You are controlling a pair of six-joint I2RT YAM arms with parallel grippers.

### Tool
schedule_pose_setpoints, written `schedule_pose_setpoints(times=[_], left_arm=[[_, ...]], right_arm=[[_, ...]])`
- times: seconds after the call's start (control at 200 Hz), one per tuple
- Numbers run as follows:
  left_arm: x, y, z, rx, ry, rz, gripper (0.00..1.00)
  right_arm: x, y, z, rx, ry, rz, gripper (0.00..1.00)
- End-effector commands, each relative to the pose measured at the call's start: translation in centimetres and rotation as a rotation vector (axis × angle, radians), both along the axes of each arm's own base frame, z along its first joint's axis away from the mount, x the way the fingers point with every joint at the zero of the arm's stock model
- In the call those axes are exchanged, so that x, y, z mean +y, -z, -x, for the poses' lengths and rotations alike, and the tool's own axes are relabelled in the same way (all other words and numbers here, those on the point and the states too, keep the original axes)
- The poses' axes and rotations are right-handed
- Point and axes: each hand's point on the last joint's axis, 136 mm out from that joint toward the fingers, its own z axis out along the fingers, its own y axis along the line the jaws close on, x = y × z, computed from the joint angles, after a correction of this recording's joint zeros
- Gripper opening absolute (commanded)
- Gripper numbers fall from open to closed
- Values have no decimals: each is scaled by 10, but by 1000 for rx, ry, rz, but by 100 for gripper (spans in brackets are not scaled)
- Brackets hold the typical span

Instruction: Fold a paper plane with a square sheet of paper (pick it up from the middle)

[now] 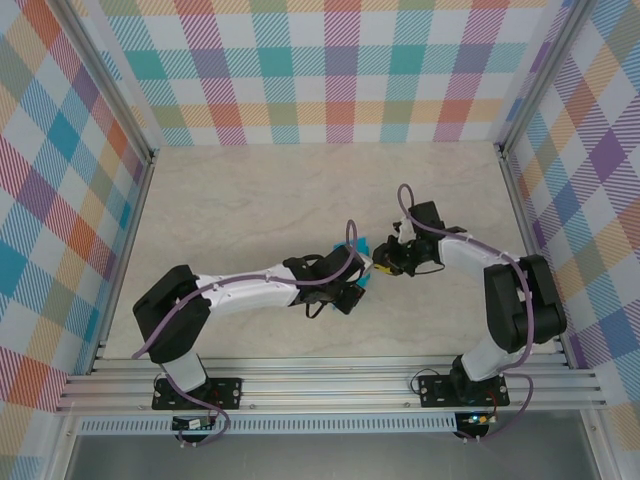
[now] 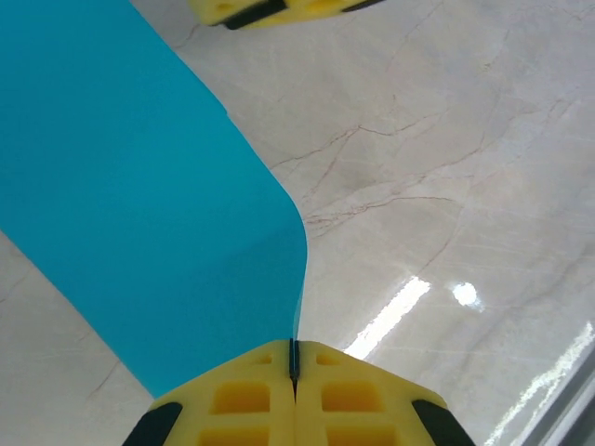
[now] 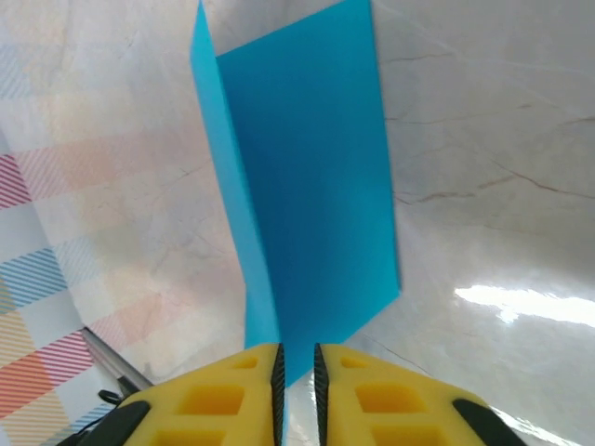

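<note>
The square sheet of paper [image 2: 139, 186] is teal-blue and is held up above the table, bent into two panels that meet at a crease [image 3: 307, 186]. My left gripper [image 2: 294, 367] is shut on its lower edge, which is pinched thin between the yellow fingers. In the top view that gripper [image 1: 362, 272] meets my right gripper [image 1: 383, 265] at mid-table, with bits of teal paper [image 1: 358, 247] showing between them. My right gripper [image 3: 297, 367] stands slightly open. The sheet's lower corner dips into the narrow gap between its pads, close against the left one.
The pale marble tabletop [image 1: 250, 210] spreads out behind and to both sides of the arms. Checkered walls [image 1: 330, 70] close in the back and the sides. A metal rail [image 1: 330, 380] runs along the near edge by the arm bases.
</note>
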Motion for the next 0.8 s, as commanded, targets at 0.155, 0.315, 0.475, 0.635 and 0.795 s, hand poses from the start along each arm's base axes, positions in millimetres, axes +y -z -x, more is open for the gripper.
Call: schedule_pose_setpoints(times=[0.155, 0.315, 0.475, 0.635, 0.795], left_arm=[[-4, 8, 8, 129, 23, 36, 0], [-4, 16, 4, 170, -2, 52, 0], [-1, 24, 4, 211, -31, 68, 0], [-3, 22, -1, 236, -47, 122, 0], [1, 28, -5, 291, -75, 138, 0]], right_arm=[[23, -11, -18, -29, -48, -79, 15], [33, 0, -18, 10, -74, -92, 15], [39, 14, -17, 56, -91, -94, 15], [40, 28, -16, 86, -96, -81, 15], [33, 45, -16, 106, -99, -14, 16]])
